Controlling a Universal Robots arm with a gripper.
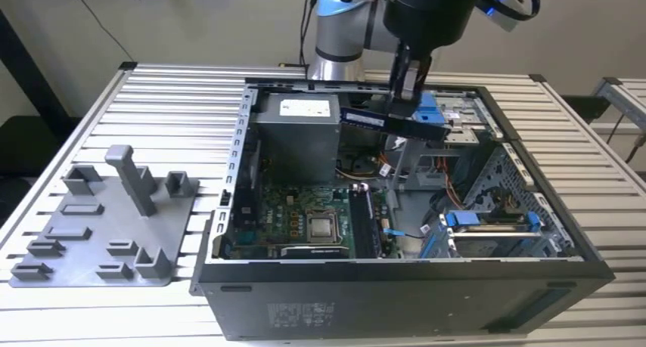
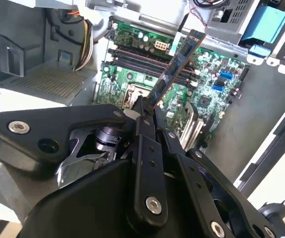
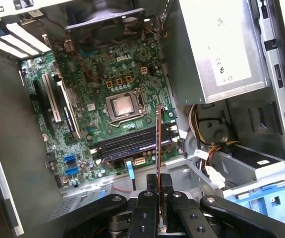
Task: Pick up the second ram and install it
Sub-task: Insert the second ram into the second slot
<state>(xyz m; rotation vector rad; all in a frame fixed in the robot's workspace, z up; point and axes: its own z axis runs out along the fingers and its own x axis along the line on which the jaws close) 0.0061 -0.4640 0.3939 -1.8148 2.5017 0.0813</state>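
Past the fixture tray [image 1: 101, 233] on the table [image 1: 172, 97], over the open computer case [image 1: 404, 302]: gripper [image 1: 406, 99] closed on the second ram [image 1: 368, 120], held well above the motherboard slots [image 3: 127, 144]. Picked up; not yet seated.

the exterior view looks down from well back over the computer case [image 1: 404, 305]; both wrist views sit close behind the jaws, facing past them onto the motherboard [image 2: 209, 94] [image 3: 132, 64] [image 1: 287, 203] all three share
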